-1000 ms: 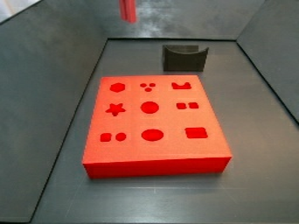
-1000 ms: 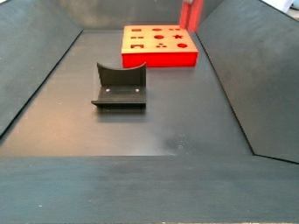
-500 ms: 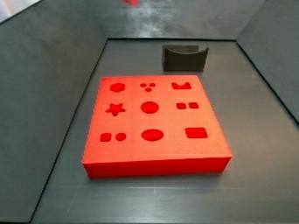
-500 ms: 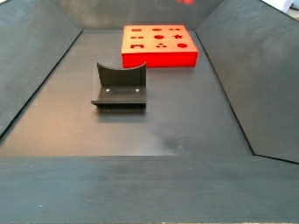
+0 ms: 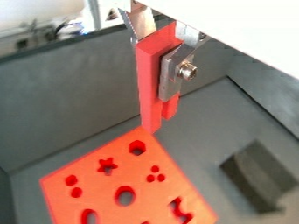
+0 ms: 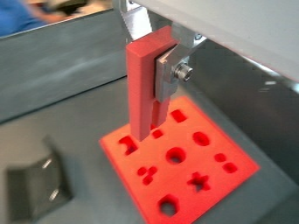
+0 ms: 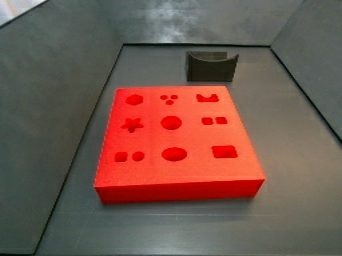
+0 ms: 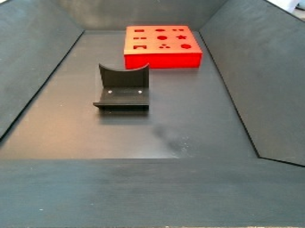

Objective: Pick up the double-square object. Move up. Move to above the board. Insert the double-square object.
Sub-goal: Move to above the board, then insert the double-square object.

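Double-square object (image 5: 152, 83): slim pinkish-red rectangular peg, upright, clamped near its upper part between the silver finger plates of the end effector (image 5: 158, 52). Seen in both wrist views (image 6: 145, 87); its lower end hangs free, well above the board. Outside both side views.

End effector (image 6: 156, 57): closed on the peg, one finger plate (image 5: 177, 68) with its screw showing flat against the peg's side. High above the floor, over or near the board; outside both side views.

Board (image 7: 174, 140): thick bright-red rectangular block lying flat on the dark floor, top face carrying cut-outs (circles, star, hexagon, squares, crown shape). All cut-outs appear unfilled. Visible in both side views (image 8: 162, 46) and below the peg in both wrist views (image 5: 128, 188) (image 6: 181, 166).

Fixture (image 8: 121, 87): dark L-shaped bracket on a base plate, standing on the floor apart from the board, off one of its short ends. Visible in both side views (image 7: 210, 66) and at the edge of both wrist views (image 5: 260, 175) (image 6: 33, 179).

Enclosure: dark grey floor (image 8: 155, 134) with sloping walls.
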You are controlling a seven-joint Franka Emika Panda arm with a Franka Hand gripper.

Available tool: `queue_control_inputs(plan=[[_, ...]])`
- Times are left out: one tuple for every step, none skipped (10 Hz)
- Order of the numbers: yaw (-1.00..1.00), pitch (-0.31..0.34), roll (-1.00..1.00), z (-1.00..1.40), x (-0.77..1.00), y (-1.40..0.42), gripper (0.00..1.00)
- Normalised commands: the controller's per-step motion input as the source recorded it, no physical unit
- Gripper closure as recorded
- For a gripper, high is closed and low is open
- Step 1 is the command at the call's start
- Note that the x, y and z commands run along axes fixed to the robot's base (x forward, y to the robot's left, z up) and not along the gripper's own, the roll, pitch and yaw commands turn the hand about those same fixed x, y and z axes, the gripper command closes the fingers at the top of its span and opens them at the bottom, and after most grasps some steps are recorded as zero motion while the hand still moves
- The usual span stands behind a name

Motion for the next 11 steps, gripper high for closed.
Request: queue_control_inputs(plan=[[-1.0, 0.377, 0.0, 0.18, 0.2, -0.41, 1.0], [-0.81, 0.336, 0.0, 0.11, 0.14, -0.24, 1.0], [-0.47, 0.24, 0.0, 0.07, 0.09, -0.13, 1.0], [-0.28, 0.186, -0.01, 0.05, 0.07, -0.09, 1.0], [0.0, 0.024, 0.02, 0.0, 0.0, 0.0, 1.0], [0.02, 0.0, 0.0, -0.02, 0.0, -0.09, 1.0], [-0.45, -0.06, -0.09, -0.28, 0.6, 0.0, 1.0], [-0.47, 0.0, -0.02, -0.42, 0.67, 0.0, 1.0], [-0.52, -0.006, 0.0, -0.48, 0.57, -0.04, 1.0], [-0.5, 0.0, 0.0, -0.52, 0.59, -0.07, 1.0], [-0.49, 0.0, 0.0, -0.49, 0.59, -0.08, 1.0]])
